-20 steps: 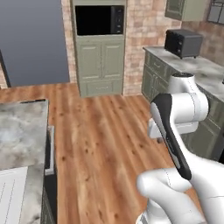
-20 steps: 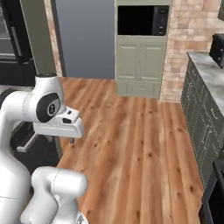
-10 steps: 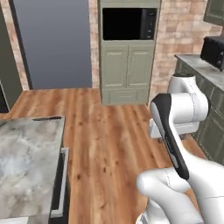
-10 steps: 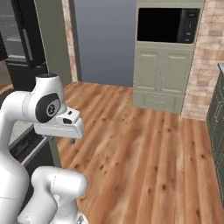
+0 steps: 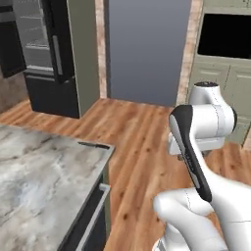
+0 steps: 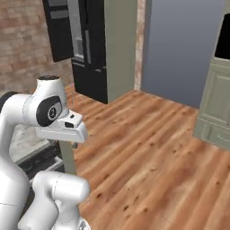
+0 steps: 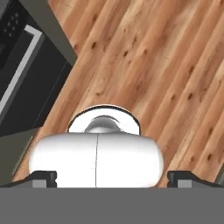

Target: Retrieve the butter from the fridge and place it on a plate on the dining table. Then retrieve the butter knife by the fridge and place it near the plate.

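A simulated kitchen seen from a mobile robot's cameras. Nearest in the left base view, the white arm folds up from the lower right, tucked close over its own base. In the hand view the gripper [image 7: 111, 177] looks straight down at wooden floor [image 7: 175, 65]; its two dark finger tips [image 7: 43, 178] sit at opposite edges of the picture, so the jaws stand as wide apart as they go and hold nothing. To the near left lies the dining table [image 5: 34, 181], a grey marbled surface with a sage-green base, its corner pointing toward the open floor and a dark-fronted drawer or appliance under its right edge. Beyond it, at the far left, stands the black fridge [image 5: 51, 59], with a grey bar handle; one door appears to be open, showing pale shelves inside. The butter, which should be in there, is too small or hidden to make out, and no plate can be made out, but the dark butter knife lies at the far edge of the table. Right of the fridge come a sage-green panel, a brick strip, a flat blue-grey wall [image 5: 147, 49], then a green cabinet with a black oven [image 5: 225, 37] at far right. Judging from this, the step in hand is approaching the fridge: the base would do well to pass the table corner with room to spare and stop square to the shelves. The broad floor between table and cabinets gives ample room.
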Motion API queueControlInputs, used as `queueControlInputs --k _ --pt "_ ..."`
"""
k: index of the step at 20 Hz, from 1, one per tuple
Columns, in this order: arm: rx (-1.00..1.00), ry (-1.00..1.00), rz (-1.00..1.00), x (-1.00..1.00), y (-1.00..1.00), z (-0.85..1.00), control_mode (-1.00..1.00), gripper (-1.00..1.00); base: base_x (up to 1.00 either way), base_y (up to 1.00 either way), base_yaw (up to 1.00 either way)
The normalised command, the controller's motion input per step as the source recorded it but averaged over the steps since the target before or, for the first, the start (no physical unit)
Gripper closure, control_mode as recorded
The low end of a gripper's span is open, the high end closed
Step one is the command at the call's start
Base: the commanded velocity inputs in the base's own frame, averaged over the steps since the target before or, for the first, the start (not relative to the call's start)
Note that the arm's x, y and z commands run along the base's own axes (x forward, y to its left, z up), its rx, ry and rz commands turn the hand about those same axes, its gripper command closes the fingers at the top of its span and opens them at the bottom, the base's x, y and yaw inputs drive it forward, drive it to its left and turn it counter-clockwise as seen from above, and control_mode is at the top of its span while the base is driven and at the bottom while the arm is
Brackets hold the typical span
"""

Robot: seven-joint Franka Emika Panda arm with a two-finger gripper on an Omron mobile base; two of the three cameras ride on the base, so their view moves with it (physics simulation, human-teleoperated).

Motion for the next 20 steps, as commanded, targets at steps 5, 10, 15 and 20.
queueControlInputs --k 5,10,15,20 --pt "0.00 0.00 0.00 0.00 0.00 0.00 1.00 -1.00 0.68 -0.64 0.72" --pt "0.00 0.00 0.00 0.00 0.00 0.00 1.00 -1.00 0.39 -0.69 0.75" --pt "0.00 0.00 0.00 0.00 0.00 0.00 1.00 -1.00 0.10 -0.62 0.79" --pt "0.00 0.00 0.00 0.00 0.00 0.00 1.00 -1.00 0.14 -0.56 0.63"
